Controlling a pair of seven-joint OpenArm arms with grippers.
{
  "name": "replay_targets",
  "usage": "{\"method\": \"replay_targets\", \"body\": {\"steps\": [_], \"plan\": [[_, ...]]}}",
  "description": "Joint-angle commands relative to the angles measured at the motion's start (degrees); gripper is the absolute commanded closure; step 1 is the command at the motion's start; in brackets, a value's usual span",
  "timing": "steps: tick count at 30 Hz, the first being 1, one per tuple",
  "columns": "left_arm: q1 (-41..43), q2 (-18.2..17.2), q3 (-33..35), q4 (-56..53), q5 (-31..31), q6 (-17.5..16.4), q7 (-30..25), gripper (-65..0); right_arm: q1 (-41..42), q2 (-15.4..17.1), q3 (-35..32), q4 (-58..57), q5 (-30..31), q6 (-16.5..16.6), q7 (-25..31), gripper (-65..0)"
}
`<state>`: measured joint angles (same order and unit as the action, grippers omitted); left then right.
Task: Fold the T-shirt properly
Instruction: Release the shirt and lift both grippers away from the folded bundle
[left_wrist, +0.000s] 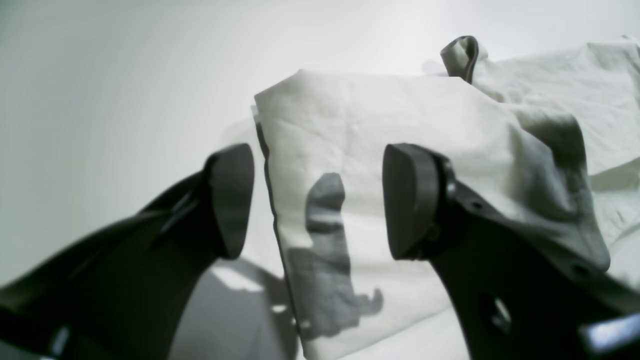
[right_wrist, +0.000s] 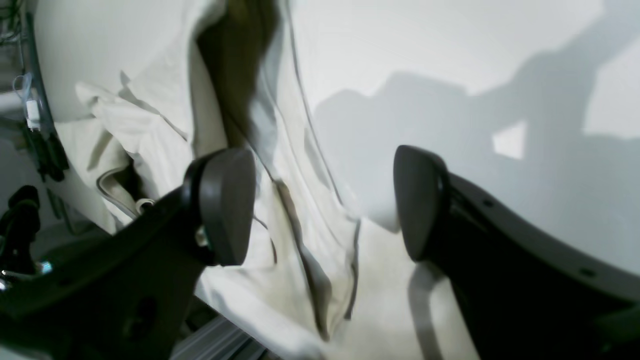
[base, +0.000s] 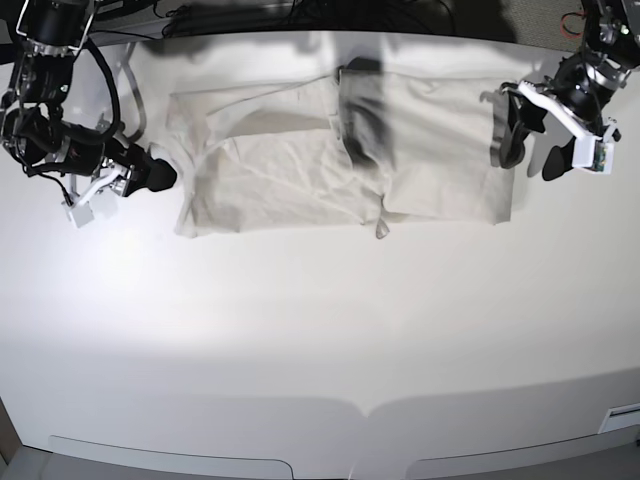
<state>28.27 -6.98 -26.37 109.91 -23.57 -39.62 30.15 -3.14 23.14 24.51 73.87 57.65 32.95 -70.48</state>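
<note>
The off-white T-shirt (base: 290, 165) lies spread across the far part of the white table (base: 320, 330), with parts folded over and a dark shadow on its middle. My left gripper (base: 528, 155) is open at the shirt's right edge. In the left wrist view (left_wrist: 320, 200) a raised fold of the shirt (left_wrist: 380, 120) stands just beyond the open fingers. My right gripper (base: 158, 172) is open at the shirt's left edge. In the right wrist view (right_wrist: 322, 202) the shirt's hem and folds (right_wrist: 300, 235) lie between and below the fingers, not gripped.
Dark cables (base: 250, 15) run along the table's back edge. A cable (base: 125, 90) loops near the right arm. The table's front edge (base: 320, 450) is near the bottom of the base view.
</note>
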Motion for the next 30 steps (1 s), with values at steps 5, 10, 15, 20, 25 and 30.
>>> {"method": "replay_targets", "body": {"steps": [5, 10, 15, 20, 25, 30], "plan": [[0.0, -0.5, -0.3, 1.2, -0.9, -0.4, -1.5, -39.5, 1.1, 0.5, -7.6, 0.4, 0.0, 2.8, 0.0, -43.2], [0.0, -0.5, -0.3, 1.2, -0.9, -0.4, -1.5, -39.5, 1.9, 0.5, -12.3, 0.4, 0.1, 2.6, 0.2, -43.2], [0.0, -0.5, -0.3, 1.2, -0.9, -0.4, -1.5, -39.5, 1.8, 0.0, -13.3, 0.4, 0.0, 2.6, 0.1, -42.7], [0.0, -0.5, -0.3, 1.2, -0.9, -0.4, -1.4, -39.5, 1.8, -1.1, -13.3, 0.4, -0.7, 1.6, -0.1, -27.7], [0.0, -0.5, -0.3, 1.2, -0.9, -0.4, -1.0, -39.5, 1.8, -1.3, -13.3, 0.4, -0.6, 1.1, 1.9, -2.3], [0.0, -0.5, -0.3, 1.2, -0.9, -0.4, -1.0, -39.5, 1.9, -1.2, -12.4, 0.4, -0.6, 3.8, 5.7, 0.0]]}}
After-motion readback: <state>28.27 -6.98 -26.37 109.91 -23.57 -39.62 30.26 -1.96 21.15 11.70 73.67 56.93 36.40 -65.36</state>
